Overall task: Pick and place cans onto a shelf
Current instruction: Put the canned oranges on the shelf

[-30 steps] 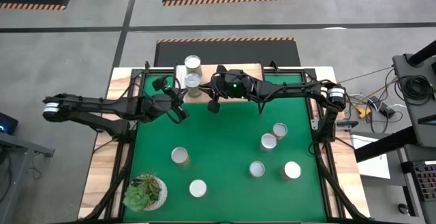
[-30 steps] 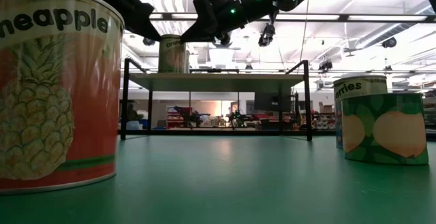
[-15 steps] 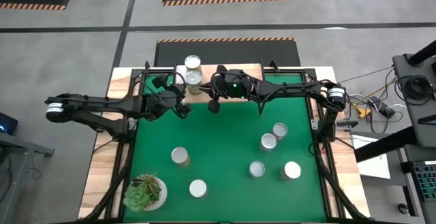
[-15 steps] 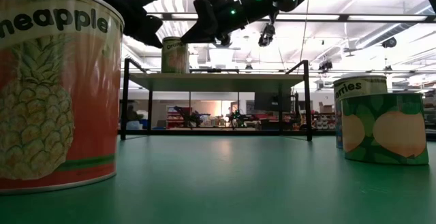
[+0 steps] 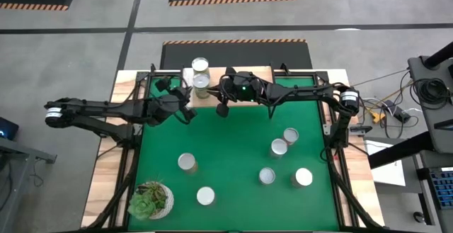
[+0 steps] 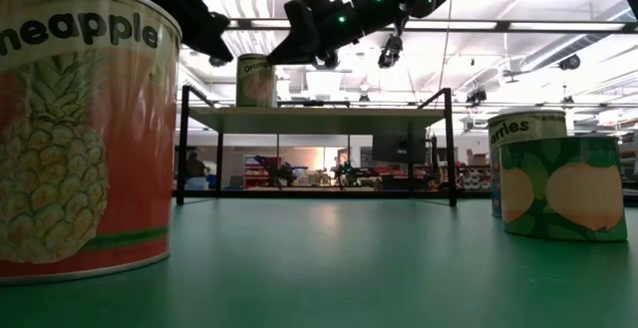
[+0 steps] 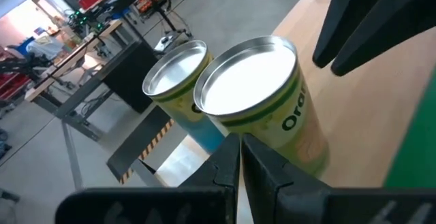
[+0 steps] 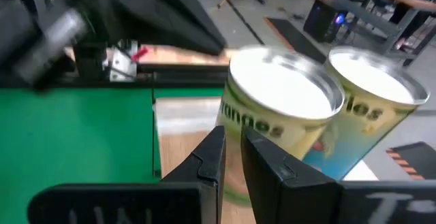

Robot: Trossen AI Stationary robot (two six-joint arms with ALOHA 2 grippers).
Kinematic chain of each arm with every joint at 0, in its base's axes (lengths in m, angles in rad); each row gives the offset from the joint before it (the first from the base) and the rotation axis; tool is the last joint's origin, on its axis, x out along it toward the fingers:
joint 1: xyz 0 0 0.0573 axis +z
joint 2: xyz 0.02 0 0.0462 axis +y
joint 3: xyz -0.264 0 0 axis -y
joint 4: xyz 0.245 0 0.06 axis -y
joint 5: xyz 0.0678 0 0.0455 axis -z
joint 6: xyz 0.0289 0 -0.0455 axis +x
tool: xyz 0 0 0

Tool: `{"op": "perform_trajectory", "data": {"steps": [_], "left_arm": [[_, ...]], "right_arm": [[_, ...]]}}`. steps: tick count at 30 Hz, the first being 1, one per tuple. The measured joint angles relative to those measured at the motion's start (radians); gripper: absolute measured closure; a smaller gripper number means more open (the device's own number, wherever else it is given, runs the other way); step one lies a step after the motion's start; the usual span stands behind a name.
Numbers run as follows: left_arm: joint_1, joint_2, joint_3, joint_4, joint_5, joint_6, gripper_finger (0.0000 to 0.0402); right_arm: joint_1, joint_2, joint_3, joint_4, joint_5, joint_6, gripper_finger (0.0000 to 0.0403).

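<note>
Two cans stand upright on the light-wood shelf at the table's far edge. In the left wrist view they are the cans. Several more cans stand on the green mat, such as one and another. My left gripper hovers shut just near-left of the shelf's cans, holding nothing. My right gripper hovers shut just near-right of them, with nothing between its fingers.
A potted succulent sits at the near left corner. In the low view a pineapple can and a second can stand close to the camera. The shelf's black legs rise from the mat at the far side.
My left gripper has tipped a little beside the shelf's cans while staying in about the same place; it remains shut. The front can on the shelf has shifted back a little.
</note>
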Motion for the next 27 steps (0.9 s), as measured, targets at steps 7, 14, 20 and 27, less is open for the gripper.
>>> {"op": "perform_trajectory", "data": {"steps": [7, 14, 20, 27], "left_arm": [[-0.063, -0.113, 0.0, -0.115, 0.046, -0.034, 0.0402], [-0.067, -0.136, 0.0, -0.125, 0.073, -0.048, 0.0402], [-0.067, -0.133, 0.0, -0.127, 0.074, -0.051, 0.0402], [-0.067, -0.13, 0.0, -0.13, 0.074, -0.051, 0.0402]], "right_arm": [[-0.005, -0.009, -0.001, -0.154, 0.111, -0.073, 0.0365], [-0.026, 0.062, -0.001, -0.069, 0.175, -0.061, 0.0365], [-0.012, 0.108, 0.006, -0.047, 0.173, -0.072, 0.0365], [-0.003, 0.122, 0.018, -0.013, 0.171, -0.076, 0.0365]]}}
